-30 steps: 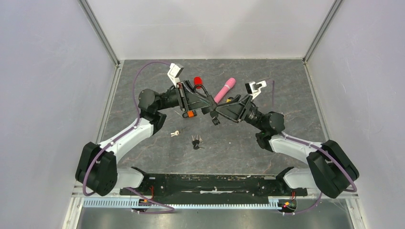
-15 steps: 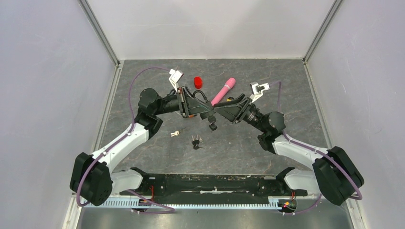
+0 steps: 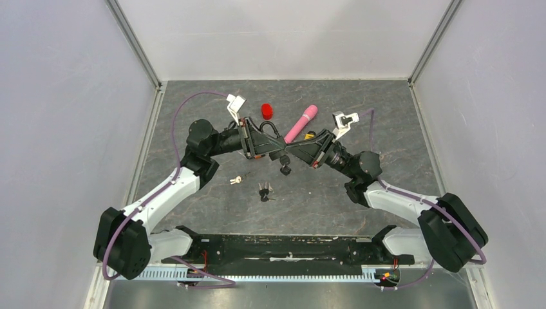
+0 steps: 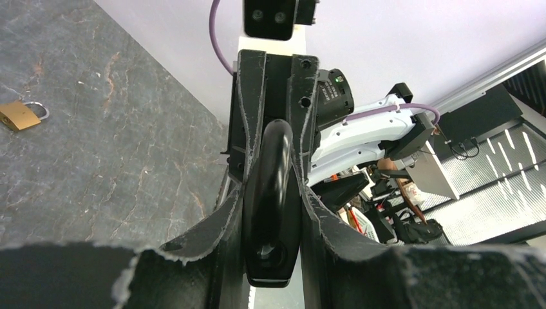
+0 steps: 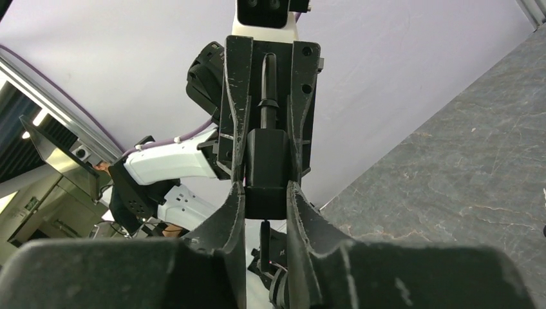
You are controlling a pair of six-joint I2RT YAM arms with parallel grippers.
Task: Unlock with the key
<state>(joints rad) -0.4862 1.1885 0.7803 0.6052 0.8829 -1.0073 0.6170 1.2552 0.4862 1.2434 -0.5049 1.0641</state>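
Observation:
A black padlock (image 4: 272, 193) hangs in the air over the middle of the table, with my left gripper (image 4: 272, 222) shut on it. From the right wrist view the padlock's body (image 5: 266, 158) and thin shackle stand between the left fingers. Below the body sits the black key (image 5: 265, 203), and my right gripper (image 5: 265, 193) is closing at the padlock's body. Both grippers meet tip to tip, left gripper (image 3: 278, 149) against right gripper (image 3: 291, 152). A black key bunch (image 3: 284, 168) dangles under them.
On the table lie a red cap (image 3: 266, 111), a pink cylinder (image 3: 302, 122), a brass padlock (image 4: 22, 114), a small silver key (image 3: 236, 180) and a dark key bunch (image 3: 264, 191). Grey walls stand on three sides.
My right gripper stayed at the left one and closed its jaws at the padlock's body. The left arm lowered slightly, and the dangling keys shifted left.

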